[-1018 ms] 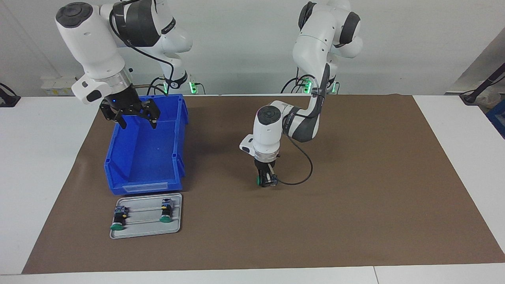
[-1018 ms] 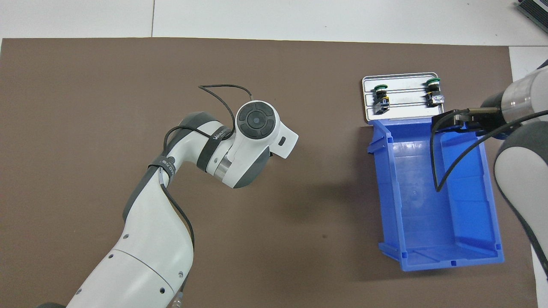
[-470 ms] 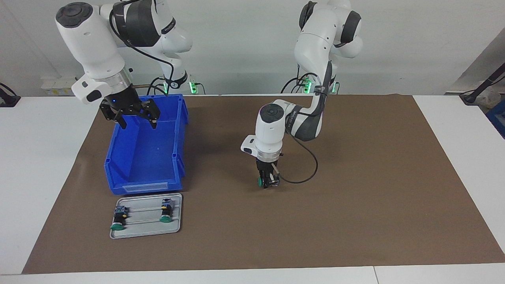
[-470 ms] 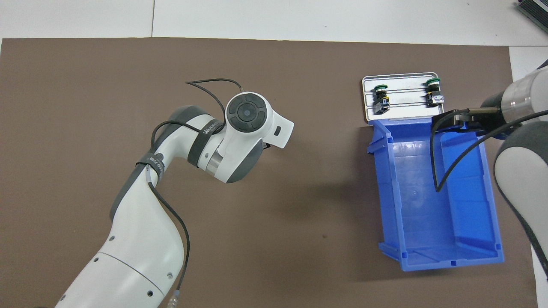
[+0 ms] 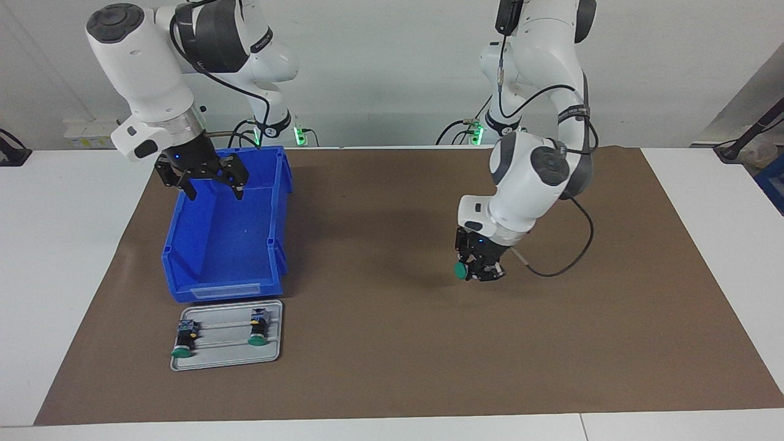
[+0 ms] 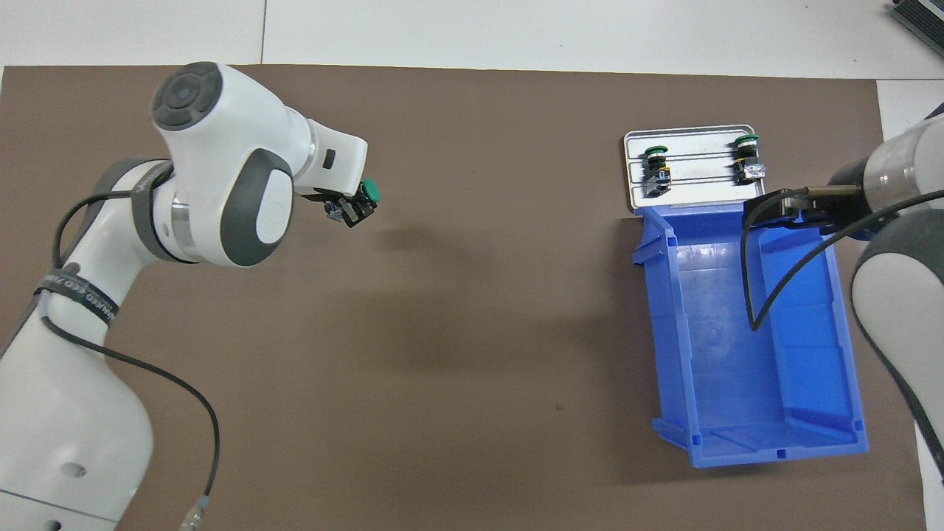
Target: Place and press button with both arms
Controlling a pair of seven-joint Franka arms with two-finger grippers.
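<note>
My left gripper [image 5: 479,269] is shut on a button [image 5: 460,270], a green cap on a dark body, and holds it tilted a little above the brown mat [image 5: 392,373]. In the overhead view the left gripper [image 6: 349,209] has the button's green cap [image 6: 370,192] sticking out of it. Two more buttons [image 5: 182,340] [image 5: 257,327] lie on a grey tray [image 5: 226,357]. My right gripper [image 5: 213,191] hangs open and empty over the blue bin [image 5: 226,289], at the bin's end farther from the robots.
The blue bin [image 6: 745,442] stands toward the right arm's end of the table, with the grey tray [image 6: 700,193] touching its end farther from the robots. The left arm's black cable [image 5: 569,257] loops beside its wrist.
My left arm has swung toward its own end of the table with the button, and its wrist has tilted. The right arm has not moved.
</note>
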